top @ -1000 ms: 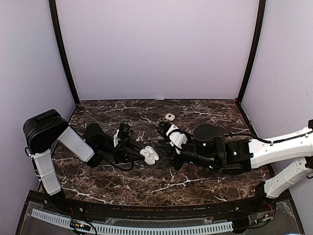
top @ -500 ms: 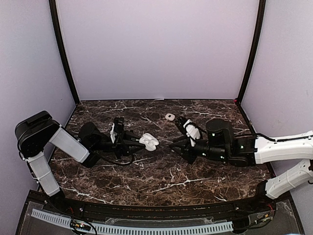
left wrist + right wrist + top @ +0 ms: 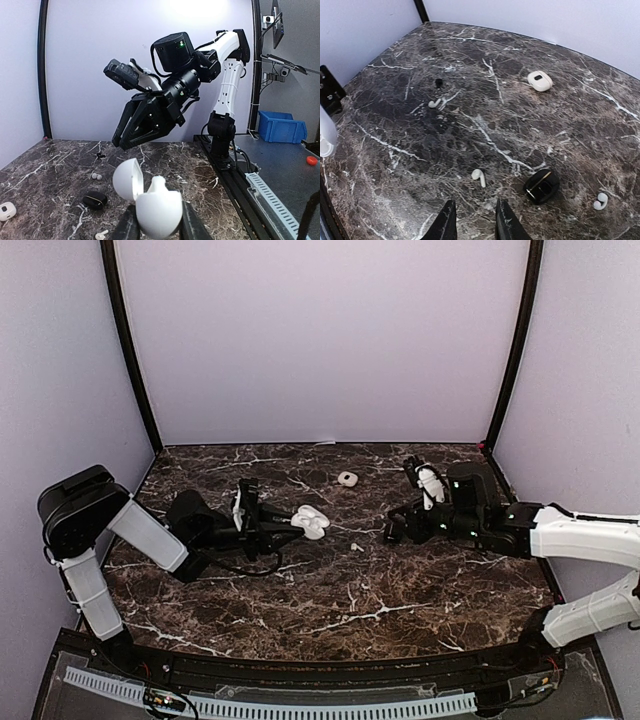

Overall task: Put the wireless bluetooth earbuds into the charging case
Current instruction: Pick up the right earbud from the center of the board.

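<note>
- Left gripper [image 3: 157, 227] clamps the open charging case [image 3: 159, 212]; hold it level.
- Right gripper [image 3: 474, 220], parted and empty, should squarely straddle the nearest white earbud [image 3: 478, 176].

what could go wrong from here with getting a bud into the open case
1. The left gripper pinches the open charging case by its smooth rounded shell; pressing a bud in might twist it or pop it loose.
2. The right gripper is open and empty over a tiny white earbud lying flat on the table; its closing jaws may flick it away, perhaps against the black case nearby.
</note>
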Tool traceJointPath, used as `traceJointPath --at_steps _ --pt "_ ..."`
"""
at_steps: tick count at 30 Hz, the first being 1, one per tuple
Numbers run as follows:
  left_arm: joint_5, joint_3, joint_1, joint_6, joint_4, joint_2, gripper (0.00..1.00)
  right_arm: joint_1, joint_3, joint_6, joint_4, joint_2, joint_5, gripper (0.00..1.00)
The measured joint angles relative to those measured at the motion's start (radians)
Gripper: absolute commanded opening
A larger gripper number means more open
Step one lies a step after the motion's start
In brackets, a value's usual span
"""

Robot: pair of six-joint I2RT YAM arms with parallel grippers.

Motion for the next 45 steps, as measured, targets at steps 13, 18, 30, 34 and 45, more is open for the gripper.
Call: traceJointPath --at_steps 13,18,30,34,45 --pt "-0.152 0.010 -0.030 0.137 -0.041 0.003 0.00 -0.164 0.015 0.075 -0.092 0.028 0.053 0.28" --pt "-0.174 -0.001 -0.031 0.180 -0.057 0.001 0.00 -0.188 0.039 0.095 -0.119 0.050 0.060 0.28" --pt "-0.235 -0.098 -0.043 0.250 -0.069 -0.043 0.00 -0.263 0.091 0.188 -0.174 0.119 0.106 0.35" --pt "-0.245 -0.124 -0.043 0.264 -0.068 -0.044 0.00 -0.293 0.100 0.210 -0.195 0.119 0.129 0.43" --pt "-0.261 -0.127 -0.043 0.268 -0.033 -0.043 0.00 -0.439 0.102 0.274 -0.214 0.153 0.126 0.87"
